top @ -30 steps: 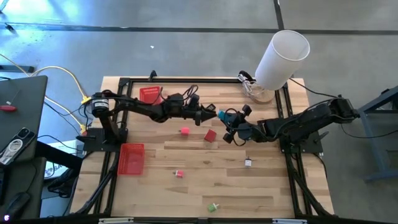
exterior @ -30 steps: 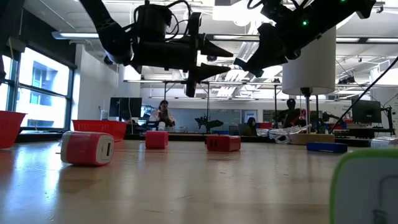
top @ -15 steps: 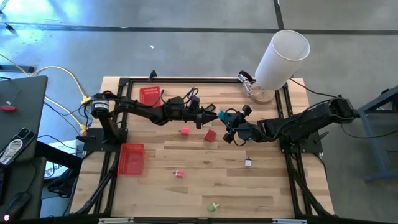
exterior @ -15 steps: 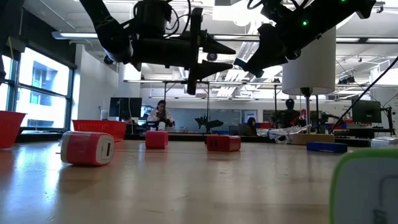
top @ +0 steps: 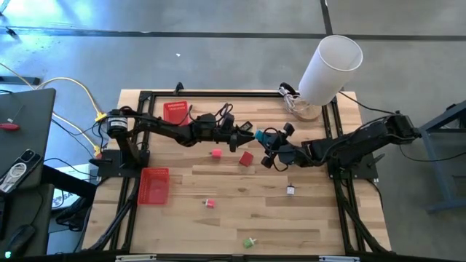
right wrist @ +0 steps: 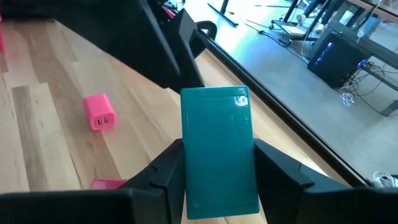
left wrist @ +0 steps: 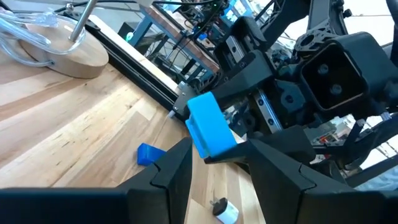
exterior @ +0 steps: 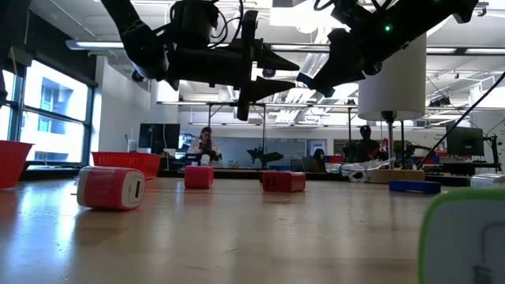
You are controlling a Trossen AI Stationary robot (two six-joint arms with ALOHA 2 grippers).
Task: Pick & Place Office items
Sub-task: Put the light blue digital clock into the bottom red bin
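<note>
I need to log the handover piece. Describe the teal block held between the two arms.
The teal block is a flat, smooth rectangular slab, plastic-looking, with a small mark near one corner. It is held off the table, clamped on its two long sides by the right tool. The left tool faces it, fingers apart around its free end.

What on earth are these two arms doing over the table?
They meet above the middle of the table. The right gripper holds a teal block in its fingers, and the left gripper faces it with open fingers on either side of the block. Other small pieces, such as a pink one, lie on the table.
</note>
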